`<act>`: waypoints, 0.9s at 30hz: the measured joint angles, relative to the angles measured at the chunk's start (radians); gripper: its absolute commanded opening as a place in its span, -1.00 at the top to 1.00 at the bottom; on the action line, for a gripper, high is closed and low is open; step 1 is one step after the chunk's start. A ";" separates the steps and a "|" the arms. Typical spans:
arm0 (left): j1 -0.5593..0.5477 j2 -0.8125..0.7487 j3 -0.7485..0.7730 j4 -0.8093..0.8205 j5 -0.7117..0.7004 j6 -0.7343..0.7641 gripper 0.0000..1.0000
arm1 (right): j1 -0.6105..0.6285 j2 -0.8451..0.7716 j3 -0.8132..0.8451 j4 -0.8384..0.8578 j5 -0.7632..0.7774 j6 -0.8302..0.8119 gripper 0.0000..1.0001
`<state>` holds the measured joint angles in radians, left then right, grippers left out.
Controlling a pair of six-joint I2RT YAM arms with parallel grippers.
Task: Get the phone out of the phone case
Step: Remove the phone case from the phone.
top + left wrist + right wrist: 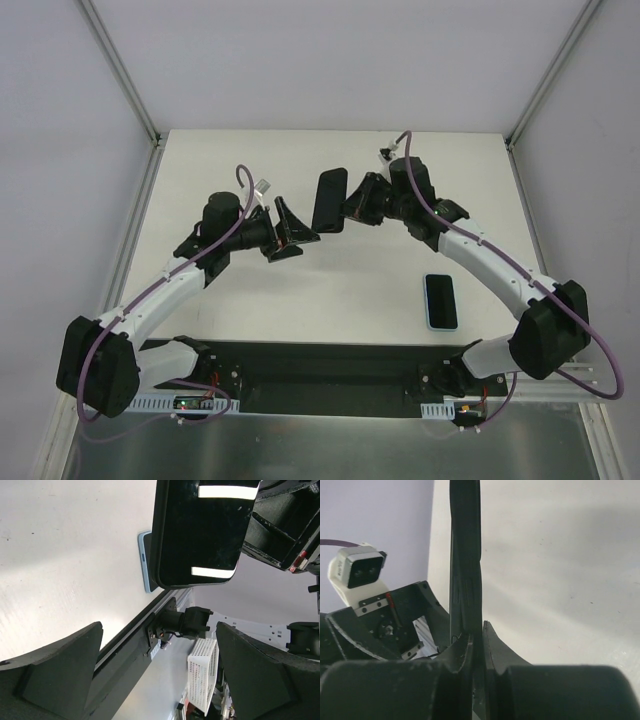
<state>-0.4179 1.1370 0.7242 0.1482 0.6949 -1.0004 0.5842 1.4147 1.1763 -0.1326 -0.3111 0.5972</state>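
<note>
- Top external view shows the phone [330,198] still in its case and held up in the air over the far middle of the table [250,300], between the two grippers.
- The right gripper [352,205] has its fingers clenched on the phone's right end. In the right wrist view the two fingers [462,652] press the thin edge of the phone [465,555] from both sides.
- The phone is a thin black slab with rounded corners. In the left wrist view its glossy face [200,535] reflects two bright bars of light.
- Another phone lies flat on the table, well apart from the held one, near the right arm's base. It shows a pale blue rim around a dark face.
- In the left wrist view the same pale blue rim [145,562] shows behind the phone's edge, flat on the white surface.
- The left gripper [290,232] is just beside the phone's left side, not touching it. Its fingers are spread wide and hold nothing, and the left wrist view shows both fingers [55,670] far apart.
- The table is plain matte white with a few small dark specks.
- A black base plate [320,370] runs along the near edge, and both arms are bolted to it.
- Purple cables [230,225] run along both arms.
- Pale grey walls [330,60] and metal frame posts [120,70] close the space around the table.
</note>
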 measured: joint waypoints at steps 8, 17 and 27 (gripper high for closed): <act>0.000 0.010 0.004 -0.065 0.005 0.047 -0.84 | 0.009 -0.007 -0.006 -0.164 0.121 -0.093 0.97; -0.131 0.220 0.075 -0.211 -0.082 0.118 -0.74 | 0.103 0.056 -0.010 -0.383 0.376 -0.146 0.97; -0.246 0.280 0.084 -0.204 -0.186 0.200 -0.68 | 0.151 0.228 -0.005 -0.495 0.455 -0.109 0.97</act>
<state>-0.6636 1.4174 0.8085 -0.0559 0.5091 -0.8001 0.7357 1.6424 1.1713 -0.6273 0.1444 0.4885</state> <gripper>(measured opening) 0.853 0.074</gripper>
